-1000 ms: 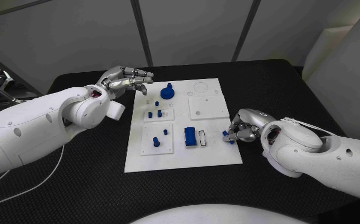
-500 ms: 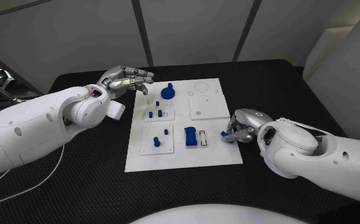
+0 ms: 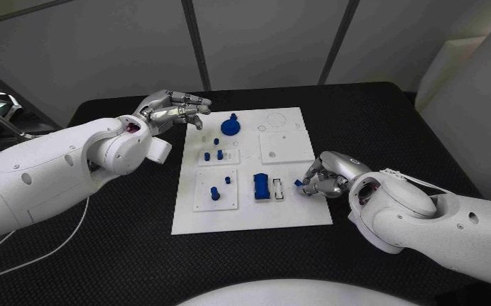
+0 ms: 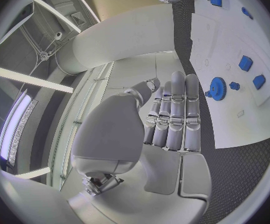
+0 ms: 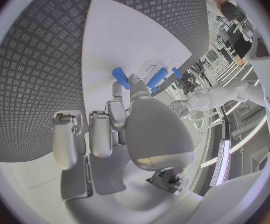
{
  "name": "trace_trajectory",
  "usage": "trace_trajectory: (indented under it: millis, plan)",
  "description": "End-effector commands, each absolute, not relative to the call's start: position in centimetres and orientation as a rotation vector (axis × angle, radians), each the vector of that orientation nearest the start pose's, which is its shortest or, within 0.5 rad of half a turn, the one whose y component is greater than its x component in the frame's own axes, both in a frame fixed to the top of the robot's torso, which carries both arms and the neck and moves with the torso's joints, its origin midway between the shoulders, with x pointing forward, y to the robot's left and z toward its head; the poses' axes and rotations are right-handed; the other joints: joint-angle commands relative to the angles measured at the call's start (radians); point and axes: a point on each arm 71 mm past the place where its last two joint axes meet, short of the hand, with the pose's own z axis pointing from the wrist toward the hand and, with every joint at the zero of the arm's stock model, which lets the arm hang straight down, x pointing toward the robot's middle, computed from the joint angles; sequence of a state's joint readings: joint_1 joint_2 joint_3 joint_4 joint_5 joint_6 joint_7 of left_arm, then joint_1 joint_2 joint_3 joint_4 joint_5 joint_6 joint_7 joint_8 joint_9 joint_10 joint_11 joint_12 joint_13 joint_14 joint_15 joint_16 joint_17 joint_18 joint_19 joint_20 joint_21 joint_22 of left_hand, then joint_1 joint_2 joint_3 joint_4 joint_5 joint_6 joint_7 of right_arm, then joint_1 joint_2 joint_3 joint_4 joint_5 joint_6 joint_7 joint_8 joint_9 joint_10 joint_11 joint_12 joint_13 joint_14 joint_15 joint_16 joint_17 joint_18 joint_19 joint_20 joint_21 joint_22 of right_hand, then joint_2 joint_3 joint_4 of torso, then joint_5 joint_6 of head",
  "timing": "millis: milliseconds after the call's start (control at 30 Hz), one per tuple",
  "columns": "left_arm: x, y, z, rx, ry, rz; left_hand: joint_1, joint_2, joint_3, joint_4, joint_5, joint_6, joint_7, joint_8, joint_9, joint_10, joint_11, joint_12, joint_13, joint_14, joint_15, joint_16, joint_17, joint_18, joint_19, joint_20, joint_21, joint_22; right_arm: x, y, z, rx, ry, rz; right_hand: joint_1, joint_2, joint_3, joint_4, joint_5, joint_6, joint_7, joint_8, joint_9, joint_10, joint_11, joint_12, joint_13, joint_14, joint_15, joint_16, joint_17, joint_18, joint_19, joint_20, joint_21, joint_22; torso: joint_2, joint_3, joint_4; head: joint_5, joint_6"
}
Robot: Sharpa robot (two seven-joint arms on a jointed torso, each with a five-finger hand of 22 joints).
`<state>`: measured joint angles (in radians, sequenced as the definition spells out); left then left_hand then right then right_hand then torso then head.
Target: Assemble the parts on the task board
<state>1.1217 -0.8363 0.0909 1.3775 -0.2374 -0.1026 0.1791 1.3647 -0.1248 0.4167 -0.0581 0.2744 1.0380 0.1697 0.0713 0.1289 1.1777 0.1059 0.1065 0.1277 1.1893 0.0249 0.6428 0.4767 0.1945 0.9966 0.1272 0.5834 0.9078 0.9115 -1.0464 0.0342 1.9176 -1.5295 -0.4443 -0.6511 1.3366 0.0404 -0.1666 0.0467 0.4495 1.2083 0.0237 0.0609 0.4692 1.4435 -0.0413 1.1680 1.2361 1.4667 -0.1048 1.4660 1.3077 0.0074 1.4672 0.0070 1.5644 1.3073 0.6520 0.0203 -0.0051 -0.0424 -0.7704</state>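
The right hand [image 3: 319, 178] has crept inward along the board's [image 3: 296, 210] right edge over the last second, from just off the edge to over it, and the small blue peg [image 3: 299, 182] pinched in its fingertips has travelled with it toward the block [image 3: 261, 186] and the white slot beside it. In the right wrist view the peg [image 5: 120, 78] shows clamped between the fingers [image 5: 117, 100], its free end out over the white surface, with other blue parts just beyond. I read this as the carry ending and the insertion starting; the peg looks close to its seat near the board's 4 o'clock area, though which hole it is meant for I cannot tell. The left hand [image 3: 172, 110] has not moved: it hovers off the board's 10 o'clock corner, fingers curled loosely together and holding nothing, which the left wrist view [image 4: 172, 119] confirms. On the board nothing else has shifted: the gear [image 3: 229, 126] stays at 12 o'clock, the small pegs [image 3: 212, 155] sit left of centre, and one peg [image 3: 213, 193] stands at 8 o'clock.
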Motion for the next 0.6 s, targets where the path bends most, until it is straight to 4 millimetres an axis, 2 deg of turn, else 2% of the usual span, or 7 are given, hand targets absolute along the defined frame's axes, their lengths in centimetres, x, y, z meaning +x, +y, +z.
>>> trace_trajectory:
  millis: [33, 233, 433, 600]
  plan:
    - [51.0, 23.8, -19.0, -1.001, 1.654, -1.473, 0.003, 0.012, -0.007, 0.0, 0.004, 0.0, 0.005, -0.004, -0.001, -0.009, -0.001, -0.006, 0.002, 0.015, -0.002, 0.004, 0.003, -0.011, 0.008, -0.001, 0.0, 0.0, 37.1, -21.3, -23.8, 0.385, 1.817, 0.489, 0.012, 0.021, -0.003, -0.002, 0.007, 0.003, -0.002, 0.003, -0.001, 0.011, -0.011, 0.001, 0.0, 0.069, -0.009, 0.005, 0.097, -0.007, 0.104, -0.009, 0.006, 0.263, 0.001, 0.0002, -0.0005, 0.0, -0.002]
    - [51.0, 23.7, -19.0, -0.999, 1.66, -1.477, 0.003, 0.011, -0.008, 0.0, 0.004, 0.0, 0.004, -0.004, 0.0, -0.009, -0.001, -0.006, 0.003, 0.018, -0.003, 0.006, 0.005, -0.011, 0.01, -0.001, 0.001, 0.0, 37.2, -20.2, -24.0, 0.406, 1.836, 0.535, -0.003, 0.022, -0.009, 0.004, 0.009, 0.004, -0.002, 0.003, -0.003, 0.013, -0.011, 0.003, 0.003, 0.069, -0.009, 0.006, 0.099, -0.007, 0.104, -0.009, 0.006, 0.263, 0.001, -0.0004, 0.0009, 0.003, -0.005]
    - [50.9, 23.7, -19.0, -0.997, 1.662, -1.48, 0.004, 0.012, -0.008, -0.001, 0.006, 0.001, 0.004, -0.003, 0.0, -0.009, -0.001, -0.006, 0.004, 0.011, -0.002, 0.002, 0.005, -0.012, 0.008, -0.001, -0.002, -0.001, 37.4, -19.4, -24.4, 0.405, 1.865, 0.552, -0.015, 0.024, -0.013, 0.01, 0.009, 0.006, -0.002, 0.004, -0.005, 0.015, -0.011, 0.006, 0.006, 0.07, -0.009, 0.008, 0.102, -0.007, 0.104, -0.009, 0.006, 0.263, 0.002, 0.001, 0.0008, 0.007, -0.007]
    - [51.0, 23.6, -19.0, -0.996, 1.663, -1.483, 0.003, 0.012, -0.008, -0.001, 0.006, 0.001, 0.004, -0.003, 0.0, -0.009, -0.001, -0.006, 0.005, 0.009, -0.001, 0.001, 0.004, -0.012, 0.007, -0.001, -0.003, -0.001, 37.6, -18.6, -25.0, 0.386, 1.918, 0.547, -0.039, 0.021, -0.025, 0.023, 0.0, 0.008, -0.002, 0.004, -0.008, 0.016, -0.01, 0.006, 0.007, 0.07, -0.008, 0.007, 0.101, -0.007, 0.104, -0.008, 0.006, 0.263, 0.001, -0.0002, 0.0003, 0.01, -0.009]
